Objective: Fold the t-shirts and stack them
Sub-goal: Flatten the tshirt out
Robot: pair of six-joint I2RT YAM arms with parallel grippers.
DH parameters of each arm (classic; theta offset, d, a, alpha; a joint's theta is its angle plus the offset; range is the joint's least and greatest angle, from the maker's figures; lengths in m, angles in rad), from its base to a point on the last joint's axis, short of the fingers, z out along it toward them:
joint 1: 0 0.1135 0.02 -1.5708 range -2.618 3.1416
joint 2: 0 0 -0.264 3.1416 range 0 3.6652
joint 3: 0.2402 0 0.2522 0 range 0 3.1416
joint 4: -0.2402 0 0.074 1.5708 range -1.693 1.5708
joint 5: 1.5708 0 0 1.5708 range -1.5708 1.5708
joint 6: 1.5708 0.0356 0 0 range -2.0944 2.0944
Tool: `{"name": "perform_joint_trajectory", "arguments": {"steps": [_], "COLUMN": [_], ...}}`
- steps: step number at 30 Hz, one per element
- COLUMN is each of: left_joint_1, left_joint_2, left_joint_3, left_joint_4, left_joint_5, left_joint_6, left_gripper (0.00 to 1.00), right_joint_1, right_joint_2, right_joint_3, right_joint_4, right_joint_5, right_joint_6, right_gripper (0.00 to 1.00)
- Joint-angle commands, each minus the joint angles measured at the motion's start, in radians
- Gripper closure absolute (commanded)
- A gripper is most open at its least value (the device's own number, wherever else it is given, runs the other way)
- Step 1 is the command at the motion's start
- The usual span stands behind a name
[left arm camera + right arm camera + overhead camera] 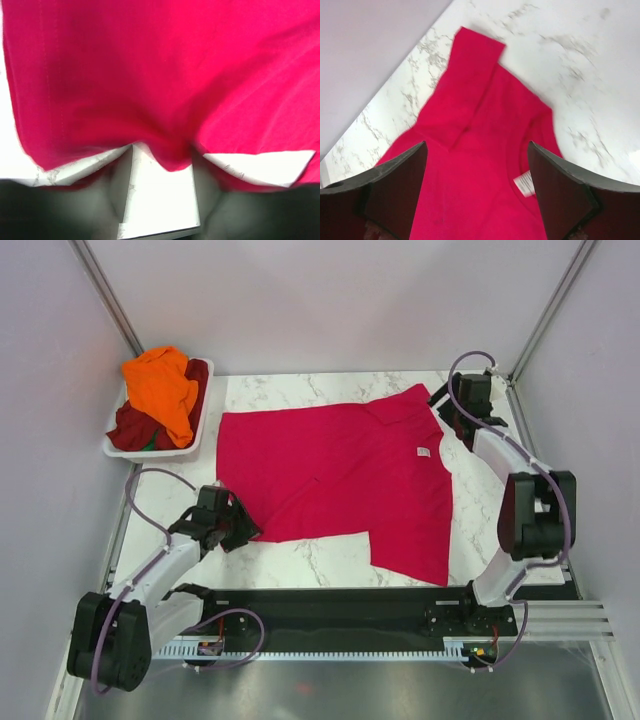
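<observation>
The bright crimson-pink soft cloth t-shirt [340, 470] lay spread flat on the white marble counter [320, 555]. Its long axis ran left to right, hem leftward and small white neck label [423, 452] rightward. Its near hem corner [172, 160] sat between the parted, released fingers of the left claw [235, 525]. The far sleeve [470, 55] lay just ahead of the right claw [477, 145], likewise spread wide and holding nothing. By my reading, each arm was nearer its own end.
</observation>
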Motion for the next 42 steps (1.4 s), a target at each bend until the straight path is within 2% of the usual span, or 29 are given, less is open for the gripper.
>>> {"name": "perform_joint_trajectory", "arguments": {"steps": [1,4,9,10,12,14,19,23,25,28,31,37,42], "left_joint_1": [-0.004,-0.006,-0.018,-0.021,-0.026,-0.027,-0.029,-0.027,-0.029,-0.029,-0.029,-0.029,-0.027], "left_joint_2": [-0.005,-0.054,-0.117,-0.123,-0.137,-0.146,-0.182,-0.191,-0.220,-0.237,-0.222,-0.209,-0.226], "left_joint_3": [0.016,0.005,0.014,0.020,0.057,0.121,0.304,0.482,0.497,0.501,0.488,0.481,0.478], "left_joint_4": [-0.007,-0.001,-0.004,-0.010,-0.021,-0.062,-0.232,-0.421,-0.475,-0.452,-0.435,-0.418,-0.415], "left_joint_5": [-0.005,-0.007,0.028,0.072,0.125,0.200,0.237,0.141,0.059,0.121,0.126,0.130,0.099], "left_joint_6": [-0.019,-0.022,-0.024,-0.026,-0.024,-0.001,0.109,0.258,0.295,0.304,0.303,0.303,0.292], "left_gripper": [0.37,0.21,0.16,0.05,0.00,0.00,0.00,0.00,0.00,0.00,0.00,0.00,0.00], "right_joint_1": [-0.017,-0.052,-0.060,-0.061,-0.064,-0.066,-0.069,-0.069,-0.072,-0.077,-0.077,-0.078,-0.078], "right_joint_2": [0.169,0.327,0.523,0.543,0.602,0.637,0.729,0.751,0.754,0.731,0.708,0.767,0.829], "right_joint_3": [0.146,0.281,0.467,0.488,0.554,0.611,0.683,0.686,0.683,0.653,0.610,0.668,0.743], "right_joint_4": [0.098,0.114,0.094,0.085,0.081,0.051,0.028,0.026,0.020,0.019,0.043,0.040,0.025], "right_joint_5": [-0.074,-0.161,-0.195,-0.195,-0.195,-0.197,-0.208,-0.195,-0.192,-0.178,-0.154,-0.166,-0.171], "right_joint_6": [-0.052,-0.040,-0.040,-0.043,-0.057,-0.063,-0.065,-0.065,-0.062,-0.060,-0.063,-0.059,-0.051], "right_gripper": [0.12,0.18,0.30,0.31,0.34,0.36,0.40,0.43,0.43,0.44,0.44,0.45,0.57]}}
